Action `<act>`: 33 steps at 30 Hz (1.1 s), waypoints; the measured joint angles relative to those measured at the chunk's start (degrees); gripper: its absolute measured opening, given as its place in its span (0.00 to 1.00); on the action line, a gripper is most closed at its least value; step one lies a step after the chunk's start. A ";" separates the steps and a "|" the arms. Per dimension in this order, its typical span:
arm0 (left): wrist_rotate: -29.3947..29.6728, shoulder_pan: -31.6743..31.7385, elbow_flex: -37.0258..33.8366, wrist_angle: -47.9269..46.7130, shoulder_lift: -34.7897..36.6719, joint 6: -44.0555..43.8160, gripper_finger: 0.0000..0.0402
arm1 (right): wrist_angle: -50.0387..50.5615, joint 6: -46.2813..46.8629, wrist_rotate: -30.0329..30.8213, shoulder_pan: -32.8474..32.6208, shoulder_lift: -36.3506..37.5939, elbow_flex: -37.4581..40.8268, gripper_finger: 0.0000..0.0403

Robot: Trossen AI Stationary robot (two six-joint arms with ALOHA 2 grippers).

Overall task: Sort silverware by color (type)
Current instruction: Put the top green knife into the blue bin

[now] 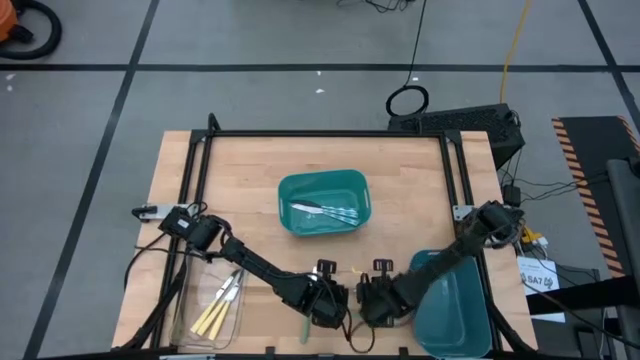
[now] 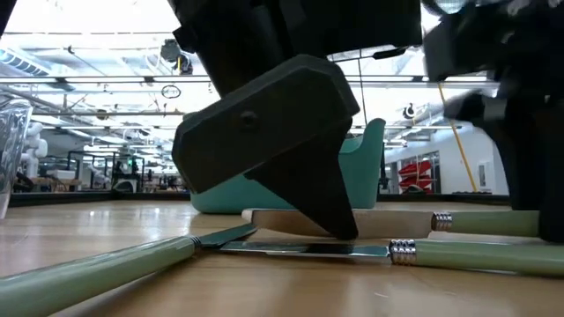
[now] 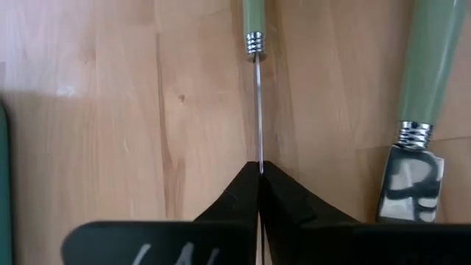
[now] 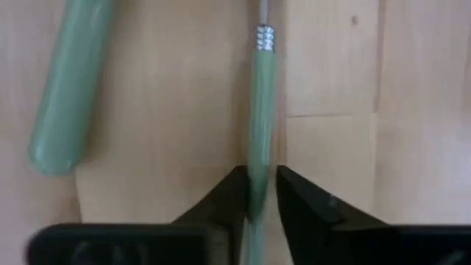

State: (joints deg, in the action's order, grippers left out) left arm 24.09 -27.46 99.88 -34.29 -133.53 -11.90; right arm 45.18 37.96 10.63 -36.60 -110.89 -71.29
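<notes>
Both arms are crowded together at the bottom centre of the overhead shot, basically nose to nose over the same bit of wooden table (image 1: 250, 180).

The left gripper (image 3: 260, 171) is clenched on the thin silver blade of a light green-handled knife (image 3: 257, 44). In its wrist cam the blade runs straight out from between the fingertips, with the ribbed metal collar and green handle at the far end, so the piece's long axis lines up with the gripper's reach. The right gripper (image 4: 257, 177) has its fingers around the green handle of a slim green-handled piece (image 4: 263, 110), which also runs straight away from it. The fingers sit close on either side, but I can't tell if it's actually squeezing or letting go. Can't say for sure whether both have opposite ends of one knife, though it looks plausible.

Other light green-handled pieces (image 2: 476, 255) lie flat just beside them, roughly parallel.

Bins: the teal tub (image 1: 322, 202) in the middle of the frame holds blue-and-white-handled pieces, the clear tray (image 1: 215, 300) at lower left holds pale yellow-handled ones (image 1: 218, 312), and the teal bin (image 1: 455, 305) at lower right sits under the right arm, so I'd guess that arm is nearer for dropping greens.
</notes>
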 joint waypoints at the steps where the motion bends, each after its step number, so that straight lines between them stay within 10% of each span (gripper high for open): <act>1: -0.02 0.00 0.00 0.08 -0.02 0.23 0.02 | 0.30 -0.09 1.05 -0.33 -0.04 -0.69 0.21; 10: -0.57 0.04 -0.03 0.23 -0.14 0.26 0.02 | 0.54 0.53 2.72 -0.42 0.03 -1.94 0.38; 18: -0.60 0.09 0.41 -0.29 0.11 -3.37 0.08 | 0.19 2.27 -0.86 -0.15 0.06 -2.18 0.06; 33: 12.88 -7.55 19.89 -31.05 0.18 -12.29 0.33 | 25.45 7.90 -5.55 -2.24 -0.15 -24.90 0.06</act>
State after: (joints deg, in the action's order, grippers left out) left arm 36.97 -35.01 119.76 -65.34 -133.35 -24.19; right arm 70.63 45.85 5.08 -38.85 -111.03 -96.18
